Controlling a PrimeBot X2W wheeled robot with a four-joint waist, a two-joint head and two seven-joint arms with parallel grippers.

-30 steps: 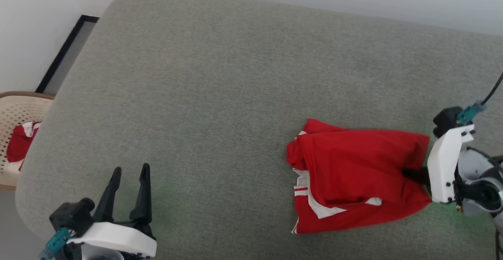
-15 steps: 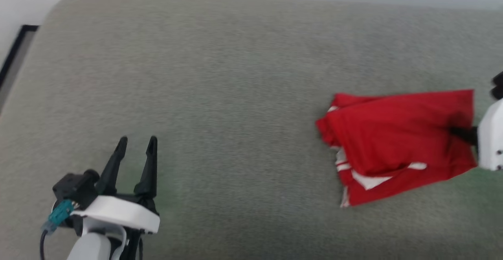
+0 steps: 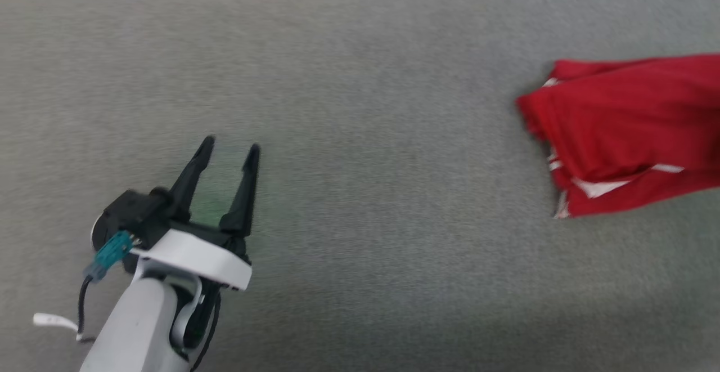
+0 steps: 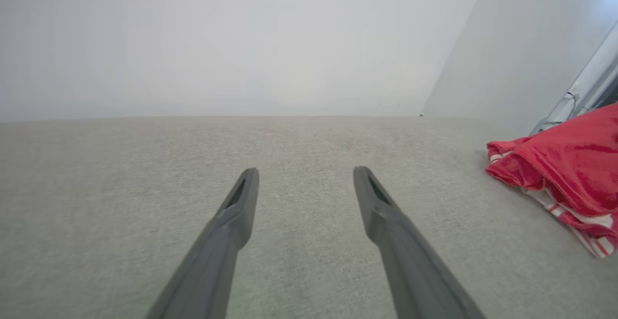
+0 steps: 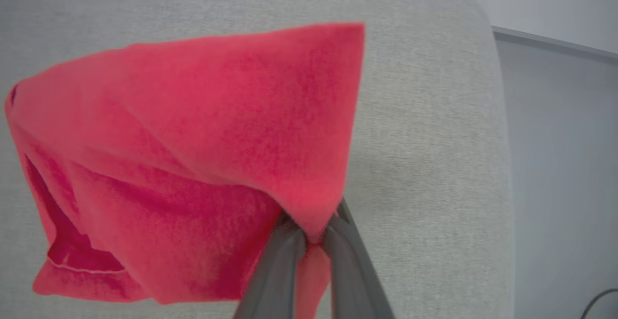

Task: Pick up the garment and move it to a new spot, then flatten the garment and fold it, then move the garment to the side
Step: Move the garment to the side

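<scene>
The grey padded surface (image 3: 349, 68) spreads wide and bare around the left gripper (image 3: 231, 143); in the right wrist view its rounded edge runs just beyond the cloth. The garment (image 3: 624, 130) lies bunched at the right, its white stripes showing underneath. The left gripper hovers spread wide, holding nothing, well apart from the garment. The right gripper (image 5: 314, 234) is pinched tight on a red fold.

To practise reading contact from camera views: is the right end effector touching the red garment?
Touching. The right wrist view shows the right end effector pinching a fold of the garment between its fingers.
</scene>
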